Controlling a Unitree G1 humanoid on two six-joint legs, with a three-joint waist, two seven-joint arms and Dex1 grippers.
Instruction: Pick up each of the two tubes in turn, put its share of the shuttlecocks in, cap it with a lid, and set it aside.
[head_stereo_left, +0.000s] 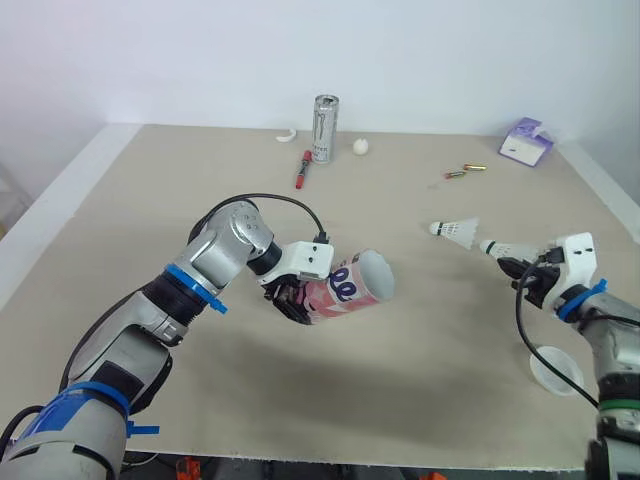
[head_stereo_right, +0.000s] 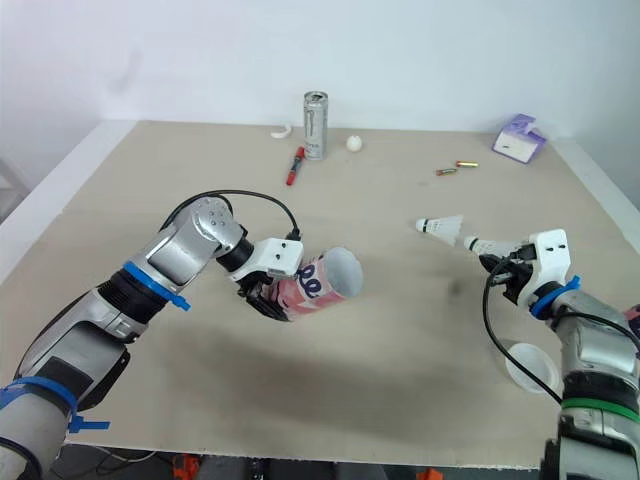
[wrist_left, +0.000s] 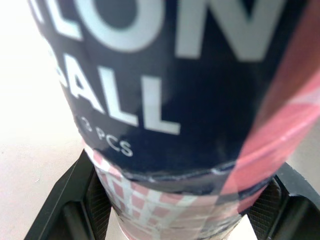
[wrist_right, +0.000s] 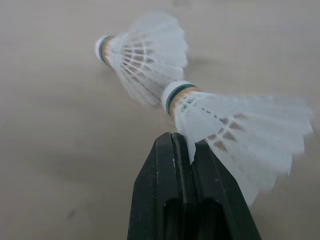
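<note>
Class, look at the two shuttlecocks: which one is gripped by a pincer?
The nearer shuttlecock: the right pincer is shut on its feathers. The other shuttlecock lies free on the table just beyond.

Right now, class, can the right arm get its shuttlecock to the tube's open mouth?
Probably yes: the tube, held in the left end effector, turns its open mouth toward the right end effector and its shuttlecock, with bare table between.

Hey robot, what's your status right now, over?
Left gripper shut on pink-and-navy cardboard tube, mouth open. Right gripper shut on white feather shuttlecock. Second white shuttlecock lying on beige table. Nothing between tube and shuttlecock.
</note>
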